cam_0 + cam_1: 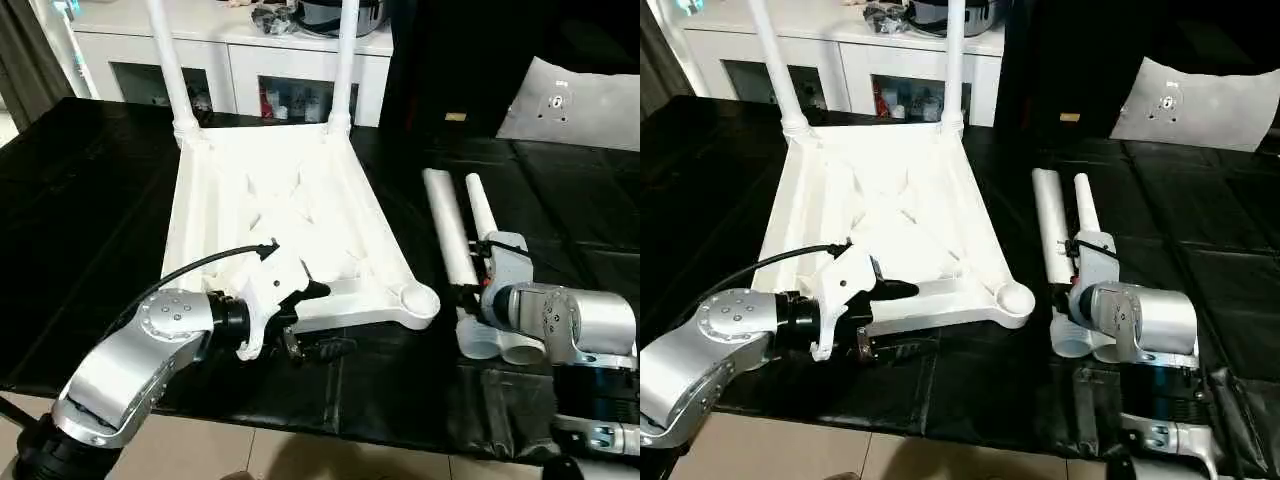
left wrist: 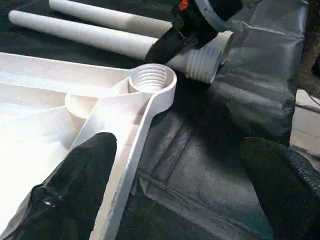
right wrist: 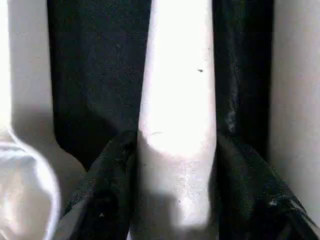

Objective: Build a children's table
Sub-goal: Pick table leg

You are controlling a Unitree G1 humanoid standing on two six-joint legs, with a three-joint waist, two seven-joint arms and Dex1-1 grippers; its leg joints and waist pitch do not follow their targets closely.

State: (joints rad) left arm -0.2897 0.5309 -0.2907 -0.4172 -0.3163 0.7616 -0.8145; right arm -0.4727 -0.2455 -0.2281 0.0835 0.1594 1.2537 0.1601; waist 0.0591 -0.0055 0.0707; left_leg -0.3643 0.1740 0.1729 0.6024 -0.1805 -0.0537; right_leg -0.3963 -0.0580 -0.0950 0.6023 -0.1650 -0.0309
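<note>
Upturned tabletop (image 1: 270, 215) on black table (image 1: 80, 200), 2 legs in, left gripper (image 2: 175, 195) wide astride near rim, right gripper (image 3: 175, 165) pinching loose leg (image 1: 482, 215); risk: cross-threading empty socket (image 2: 152, 80) if tilted.

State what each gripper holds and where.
Right gripper clamps a loose white tapered tube leg near its thick threaded end. Left gripper is open, straddling the white plastic tabletop's rim.

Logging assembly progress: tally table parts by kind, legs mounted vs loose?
Tabletop, underside up: 1
Legs standing in far sockets: 2
Loose legs on the black surface: 2, the right gripper closed around one
Total: 5 parts
</note>
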